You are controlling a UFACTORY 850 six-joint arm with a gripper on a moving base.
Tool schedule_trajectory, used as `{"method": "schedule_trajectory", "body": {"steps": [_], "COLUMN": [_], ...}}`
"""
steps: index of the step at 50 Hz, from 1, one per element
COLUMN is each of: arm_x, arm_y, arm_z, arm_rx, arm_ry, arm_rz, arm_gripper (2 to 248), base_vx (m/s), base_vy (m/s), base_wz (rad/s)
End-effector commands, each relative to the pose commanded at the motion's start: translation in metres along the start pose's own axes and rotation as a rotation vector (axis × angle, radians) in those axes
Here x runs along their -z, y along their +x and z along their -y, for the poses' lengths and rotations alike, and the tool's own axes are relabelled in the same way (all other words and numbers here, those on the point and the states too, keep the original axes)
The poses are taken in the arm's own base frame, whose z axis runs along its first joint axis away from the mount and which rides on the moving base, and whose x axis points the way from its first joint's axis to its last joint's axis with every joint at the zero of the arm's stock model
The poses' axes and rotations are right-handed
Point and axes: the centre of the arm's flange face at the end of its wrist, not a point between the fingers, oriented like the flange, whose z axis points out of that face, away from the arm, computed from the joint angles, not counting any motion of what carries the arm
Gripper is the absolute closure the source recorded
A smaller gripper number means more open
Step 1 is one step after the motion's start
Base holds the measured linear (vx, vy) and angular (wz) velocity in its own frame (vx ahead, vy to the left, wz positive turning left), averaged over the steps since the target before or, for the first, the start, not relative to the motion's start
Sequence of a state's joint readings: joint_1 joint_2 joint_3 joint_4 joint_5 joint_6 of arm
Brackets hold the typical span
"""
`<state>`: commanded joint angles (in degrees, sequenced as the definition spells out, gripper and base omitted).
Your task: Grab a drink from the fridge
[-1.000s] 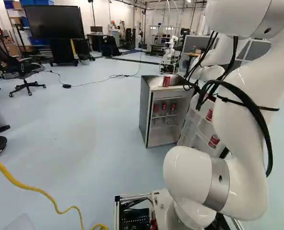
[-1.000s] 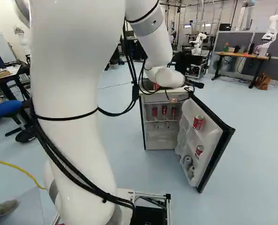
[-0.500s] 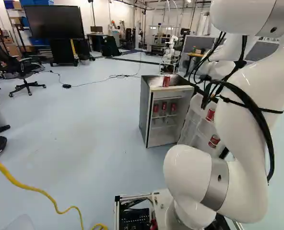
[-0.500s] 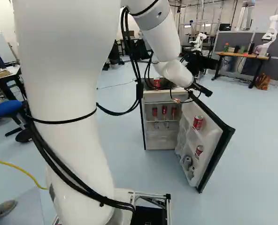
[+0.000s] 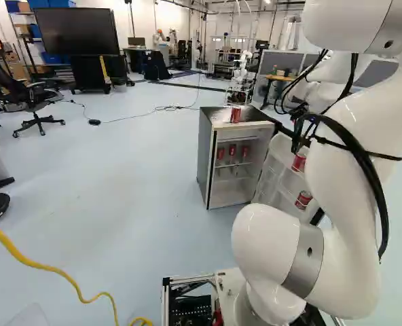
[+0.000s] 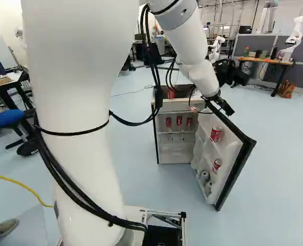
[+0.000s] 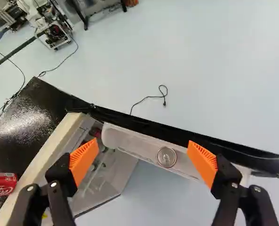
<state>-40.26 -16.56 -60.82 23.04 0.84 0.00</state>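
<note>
Fingers [image 7: 84,159] stand wide apart with nothing between their pads, poised over the open door [image 6: 232,163] of the fridge [image 5: 211,163]. The round top of a can [image 7: 167,157] in the door's rack shows ahead of them, in the gap and closer to the finger on the side of the door's free edge; it looks like the likeliest target.

The way to the drinks is already clear, since the door hangs well open. The right base view shows 2 red cans in the door, an upper can [image 6: 215,134] and a lower can [image 6: 217,165], and 3 more on the shelf inside. Another red can [image 5: 235,115] sits on top of the fridge.

As far as I can judge, the task is at the reaching stage: no drink is in hand. What remains is to line up over the can, go down around it without catching the door's rim [image 7: 177,137], close on it, then lift it straight out of the rack and carry it away
</note>
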Motion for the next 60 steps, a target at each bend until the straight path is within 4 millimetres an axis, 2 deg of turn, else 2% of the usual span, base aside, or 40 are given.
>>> {"method": "schedule_trajectory", "body": {"steps": [11, 44, 60], "arm_x": [-0.01, -0.039, -0.062], "arm_y": [0.009, 0.049, 0.066], "arm_z": [-0.01, -0.042, -0.055], "arm_rx": [-0.046, -0.098, -0.116], "arm_ry": [-0.013, -0.049, -0.061], "arm_rz": [0.04, 0.004, 0.009], "arm_gripper": [3, 3, 3], "base_vx": [0.0, 0.0, 0.0], "base_vy": [0.0, 0.0, 0.0], "base_wz": [0.0, 0.0, 0.0]}}
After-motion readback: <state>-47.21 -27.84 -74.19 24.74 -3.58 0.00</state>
